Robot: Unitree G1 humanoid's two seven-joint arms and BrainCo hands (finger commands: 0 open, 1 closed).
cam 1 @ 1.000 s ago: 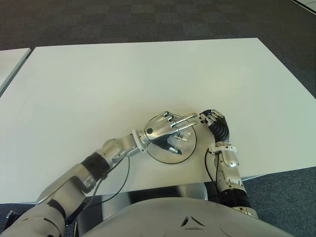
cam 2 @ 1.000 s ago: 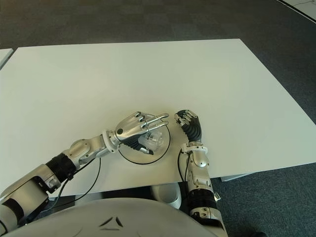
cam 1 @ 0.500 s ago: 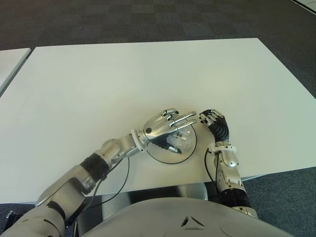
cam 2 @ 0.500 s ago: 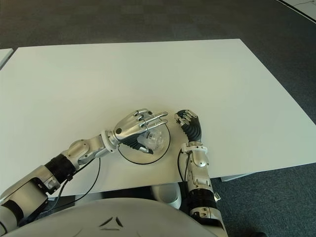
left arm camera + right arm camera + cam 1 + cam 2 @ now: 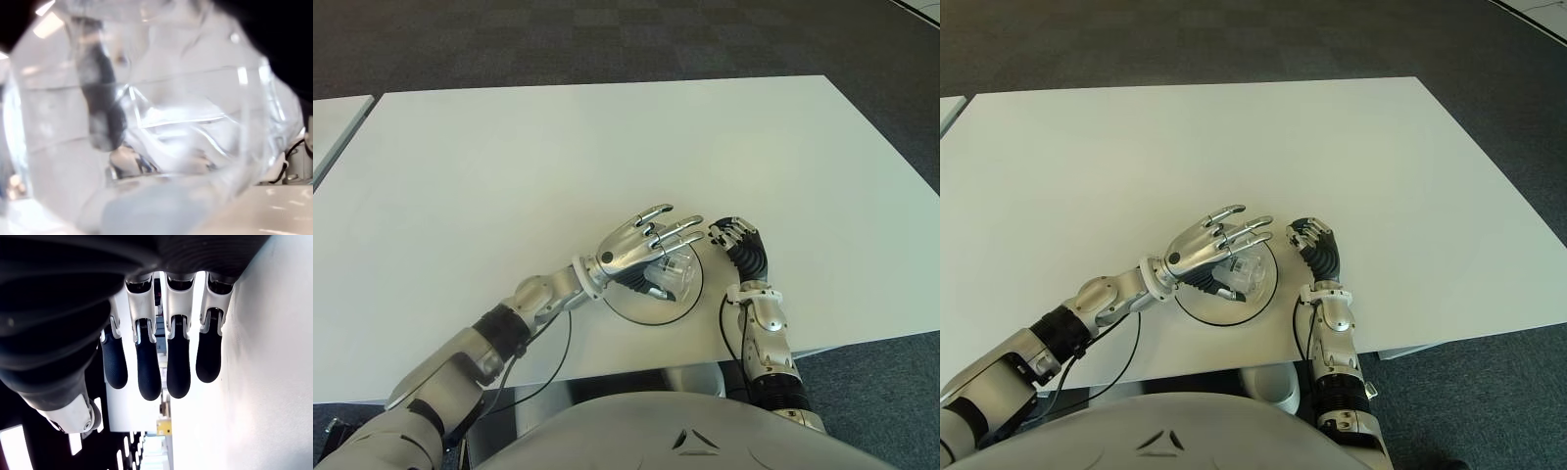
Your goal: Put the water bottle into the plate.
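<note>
Water bottle (image 5: 674,272), clear plastic, lies in the plate (image 5: 636,305) on the table (image 5: 509,166), directly under the left hand (image 5: 631,250), whose fingers are spread, gripping nothing. Right hand (image 5: 741,245) shows beside the plate's right, fingers loosely curled, empty.

Left hand (image 5: 636,247) fingers opened & lifted off water bottle (image 5: 674,274), now on plate (image 5: 628,304).
</note>
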